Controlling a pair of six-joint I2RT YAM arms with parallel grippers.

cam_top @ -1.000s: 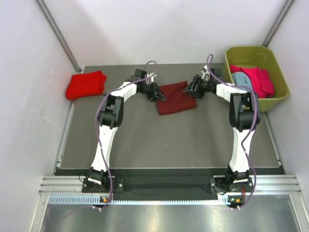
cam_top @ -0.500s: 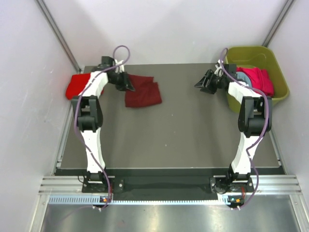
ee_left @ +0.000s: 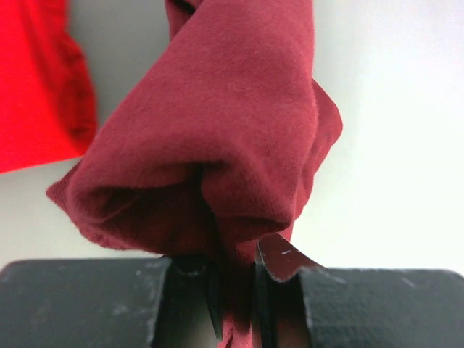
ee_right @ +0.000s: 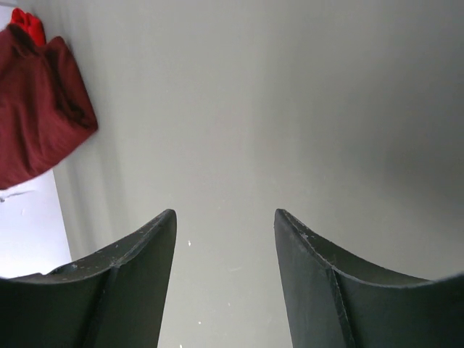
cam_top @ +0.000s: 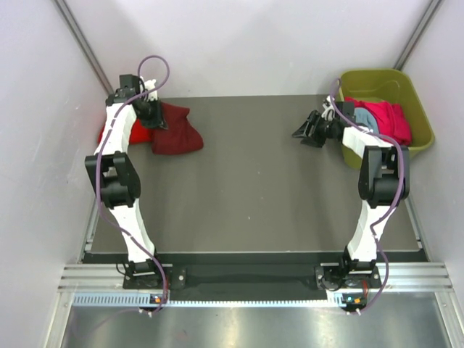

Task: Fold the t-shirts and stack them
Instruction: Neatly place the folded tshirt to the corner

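- We've got the left gripper (ee_left: 235, 270) clamped on the bunched maroon shirt (ee_left: 217, 130), just beside the red shirt (ee_left: 36, 80).
- Right gripper (ee_right: 225, 217) is partly open and empty.
- Cloth looks light and floppy; we'd pinch a folded edge.

Shows an olive-green plastic tub (cam_top: 371, 72) at the far right corner of the dark grey table (cam_top: 261, 196), with white walls (cam_top: 254, 43) on three sides and a silver metal rail (cam_top: 254, 274) along the near edge.

T-shirts: four. One maroon t-shirt (cam_top: 177, 138) and one red t-shirt (ee_left: 36, 80), table (cam_top: 254, 188) 10 o'clock. One pink t-shirt (cam_top: 388, 119) and one light-blue t-shirt (cam_top: 360, 118), inside tub (cam_top: 377, 78). Tub: one, 2 o'clock. Arms: two, left arm (cam_top: 116, 181) and right arm (cam_top: 380, 177).
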